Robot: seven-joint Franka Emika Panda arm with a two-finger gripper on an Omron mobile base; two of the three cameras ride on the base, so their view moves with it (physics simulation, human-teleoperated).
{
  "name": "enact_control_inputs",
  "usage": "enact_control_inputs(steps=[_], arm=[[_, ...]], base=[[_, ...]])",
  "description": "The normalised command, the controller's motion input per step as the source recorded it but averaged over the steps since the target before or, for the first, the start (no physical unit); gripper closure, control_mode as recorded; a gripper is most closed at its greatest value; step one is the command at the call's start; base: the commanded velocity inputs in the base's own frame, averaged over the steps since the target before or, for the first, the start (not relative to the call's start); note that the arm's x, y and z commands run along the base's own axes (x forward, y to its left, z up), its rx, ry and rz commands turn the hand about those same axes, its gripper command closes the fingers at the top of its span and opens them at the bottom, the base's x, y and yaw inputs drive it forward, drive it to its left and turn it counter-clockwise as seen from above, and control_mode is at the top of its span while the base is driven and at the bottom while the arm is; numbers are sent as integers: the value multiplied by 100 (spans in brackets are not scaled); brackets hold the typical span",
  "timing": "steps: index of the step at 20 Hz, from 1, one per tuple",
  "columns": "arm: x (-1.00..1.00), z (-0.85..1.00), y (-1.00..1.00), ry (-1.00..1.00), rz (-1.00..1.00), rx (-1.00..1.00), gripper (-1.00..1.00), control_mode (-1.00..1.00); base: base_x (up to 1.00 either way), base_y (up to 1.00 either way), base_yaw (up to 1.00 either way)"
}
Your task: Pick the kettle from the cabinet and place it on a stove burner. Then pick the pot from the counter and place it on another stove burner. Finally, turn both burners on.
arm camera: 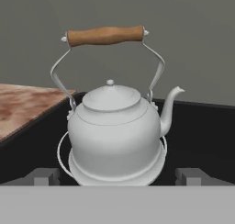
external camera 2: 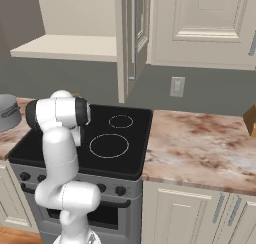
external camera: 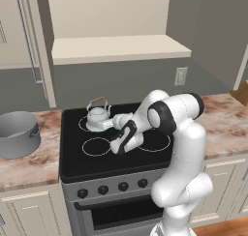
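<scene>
The kettle (external camera: 98, 115) (arm camera: 114, 136) stands upright on the back-left burner ring of the black stove (external camera: 111, 155) (external camera 2: 131, 155); its wooden-topped wire handle is up and, in the hand view, its spout points right. My gripper (external camera: 107, 125) (arm camera: 119, 176) is open and low over the stove, right in front of the kettle. One fingertip (arm camera: 46, 176) shows on each side of the kettle's base, clear of it. The grey pot (external camera: 17, 133) (external camera 2: 7, 112) rests on the marble counter (external camera: 29, 165) left of the stove. Above, the cabinet shelf (external camera: 116, 49) (external camera 2: 70, 47) is bare.
Several knobs (external camera: 111, 187) (external camera 2: 120, 190) line the stove front. The other burner rings (external camera: 97, 146) (external camera 2: 109, 145) are bare. A tall cream door (external camera: 29, 46) (external camera 2: 131, 38) hangs beside the recess. A brown wooden object (external camera: 240, 92) (external camera 2: 250, 118) sits at the counter's far right.
</scene>
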Motion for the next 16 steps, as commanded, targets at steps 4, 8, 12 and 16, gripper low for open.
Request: enact_control_inputs(steps=[4,8,12,16], arm=[[9,-6,15,0,0,0,-100,-100],[11,-6,11,0,0,0,-100,-100],[15,-6,7,0,0,0,-100,-100],[19,-5,3,0,0,0,-100,-100]], base=[[0,0,0],[0,0,0],[0,0,0],[0,0,0]])
